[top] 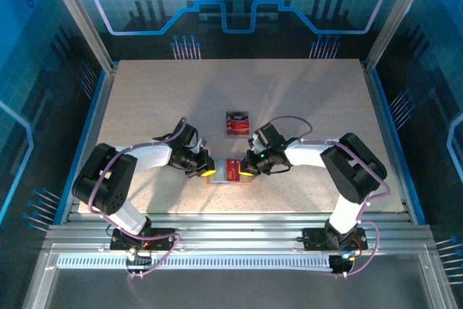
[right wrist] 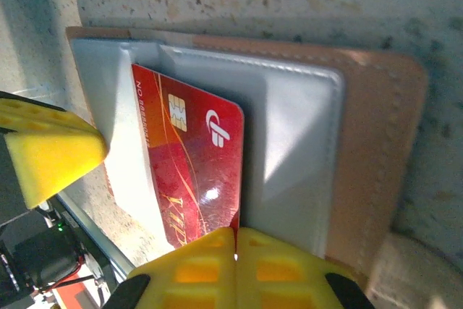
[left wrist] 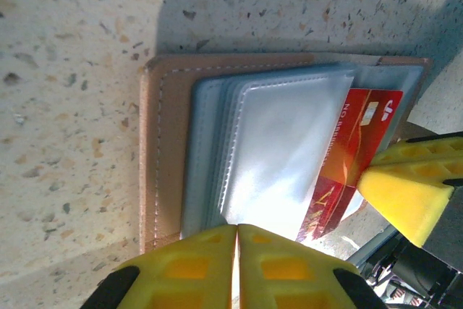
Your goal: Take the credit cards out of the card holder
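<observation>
Legible markings: red card [right wrist: 192, 171] in card holder [right wrist: 376, 142]
"NO" and a row of digits, seemingly 8s, along one long edge; gold "VIP" lettering near the lower end.

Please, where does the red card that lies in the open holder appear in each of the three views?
Top external: the card is slightly below centre, lying in the holder.
Left wrist: the card is right of centre, slanted.
Right wrist: the card is left of centre, reaching the yellow fingers.
Shared landmark: the tan holder under the card.
</observation>
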Robot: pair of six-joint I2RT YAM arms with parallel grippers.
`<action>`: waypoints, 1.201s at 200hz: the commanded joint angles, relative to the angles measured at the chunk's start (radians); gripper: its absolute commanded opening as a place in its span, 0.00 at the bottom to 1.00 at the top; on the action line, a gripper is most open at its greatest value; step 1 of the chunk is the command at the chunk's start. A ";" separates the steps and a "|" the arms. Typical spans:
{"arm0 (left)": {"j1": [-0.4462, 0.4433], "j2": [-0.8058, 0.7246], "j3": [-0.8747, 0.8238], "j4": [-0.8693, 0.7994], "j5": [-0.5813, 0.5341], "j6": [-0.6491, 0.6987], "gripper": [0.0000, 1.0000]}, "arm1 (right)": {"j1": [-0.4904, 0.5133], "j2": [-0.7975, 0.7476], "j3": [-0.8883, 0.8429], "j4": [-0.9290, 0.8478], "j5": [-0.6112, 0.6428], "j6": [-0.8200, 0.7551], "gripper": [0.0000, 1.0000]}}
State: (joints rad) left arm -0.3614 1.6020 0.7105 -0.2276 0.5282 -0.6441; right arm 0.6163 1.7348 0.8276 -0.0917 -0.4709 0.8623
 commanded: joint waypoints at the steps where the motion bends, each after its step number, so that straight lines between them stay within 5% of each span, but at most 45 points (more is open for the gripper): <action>1: 0.012 0.015 -0.003 -0.030 -0.024 0.015 0.10 | -0.016 -0.034 0.034 -0.112 0.044 -0.049 0.04; 146: 0.012 0.009 -0.007 -0.023 -0.016 0.009 0.10 | -0.002 -0.054 0.127 -0.236 0.091 -0.096 0.02; 178: 0.013 0.004 -0.008 -0.017 -0.012 0.005 0.10 | 0.006 -0.049 0.136 -0.235 0.093 -0.082 0.11; 240: 0.000 -0.059 0.053 -0.066 0.014 -0.008 0.12 | -0.011 -0.033 0.101 -0.174 0.066 -0.061 0.12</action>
State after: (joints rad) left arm -0.3607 1.5826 0.7139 -0.2428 0.5285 -0.6479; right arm 0.6147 1.7008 0.9440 -0.2905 -0.3931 0.7849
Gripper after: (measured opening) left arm 0.118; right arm 0.120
